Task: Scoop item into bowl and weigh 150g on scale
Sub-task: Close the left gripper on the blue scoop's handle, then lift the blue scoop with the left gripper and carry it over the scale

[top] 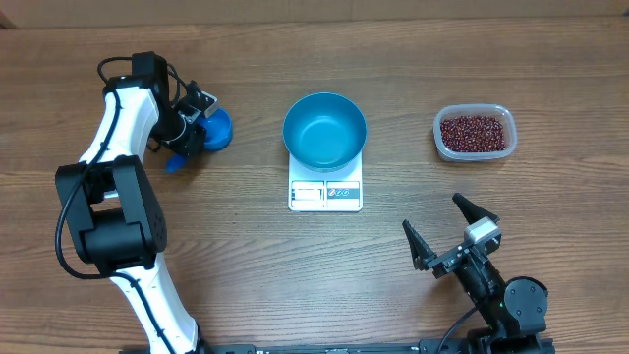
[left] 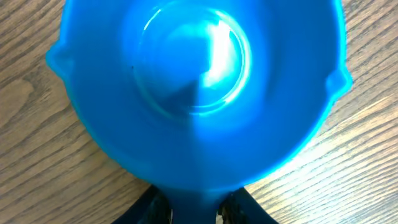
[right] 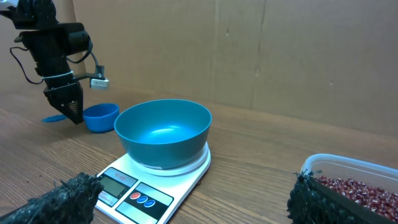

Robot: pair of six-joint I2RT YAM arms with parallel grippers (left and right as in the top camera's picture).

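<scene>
The scale [top: 325, 194] lies lengthwise away from the robot, display edge nearest, with the bowl [top: 324, 136] on its far end. Beans [top: 475, 133] fill a tub [top: 437, 134] to the right. The left gripper [left: 194, 213] straddles the handle of the scoop [left: 199, 87]; I cannot tell if it squeezes. The right gripper [top: 430, 211] gapes wide. Only the right wrist view shows more than a strip of the cardboard wall [right: 280, 56] behind the wooden table [top: 246, 275].

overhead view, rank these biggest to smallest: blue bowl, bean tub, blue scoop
1. blue bowl and bean tub: they look about alike, so no ranking between them
2. blue scoop: clearly smallest
</scene>
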